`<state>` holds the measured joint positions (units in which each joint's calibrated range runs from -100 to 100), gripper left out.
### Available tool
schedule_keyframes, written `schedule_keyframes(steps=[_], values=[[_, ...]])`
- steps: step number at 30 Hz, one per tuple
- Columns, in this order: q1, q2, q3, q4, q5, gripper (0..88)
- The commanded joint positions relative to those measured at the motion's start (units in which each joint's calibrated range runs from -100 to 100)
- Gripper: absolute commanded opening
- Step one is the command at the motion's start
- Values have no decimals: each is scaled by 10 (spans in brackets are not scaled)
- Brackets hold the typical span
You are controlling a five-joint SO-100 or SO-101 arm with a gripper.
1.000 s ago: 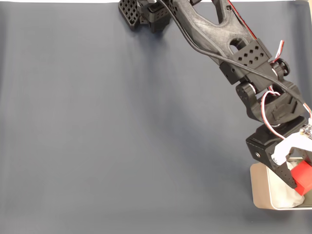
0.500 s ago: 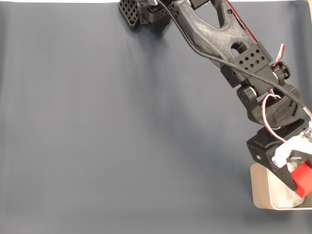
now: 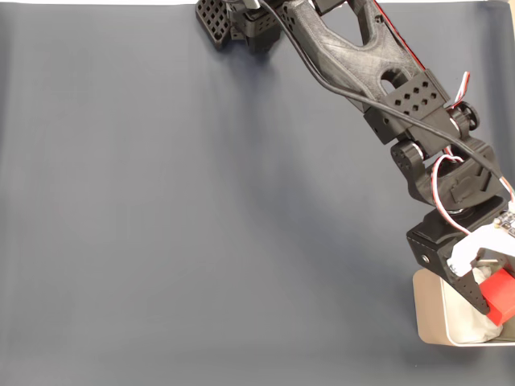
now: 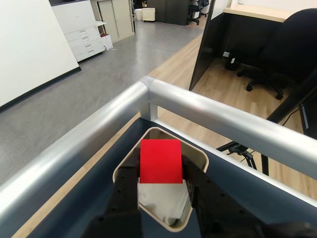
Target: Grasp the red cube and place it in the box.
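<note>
Nearly done: the gripper (image 4: pixel 159 179) has the red cube (image 4: pixel 159 161) pinched right over the box (image 4: pixel 198 157), just needs dropping.

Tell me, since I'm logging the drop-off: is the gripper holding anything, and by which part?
Yes. The gripper holds the red cube by its two opposite side faces, one finger on each, above the box.
</note>
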<state>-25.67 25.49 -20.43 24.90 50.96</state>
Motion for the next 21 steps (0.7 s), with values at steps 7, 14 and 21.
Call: schedule_keyframes(steps=[7,14,21], values=[[8,-12,-28,0,-6,118],[11,-15,-33,-1,-3,446],[12,-17,-33,-6,10,520]])
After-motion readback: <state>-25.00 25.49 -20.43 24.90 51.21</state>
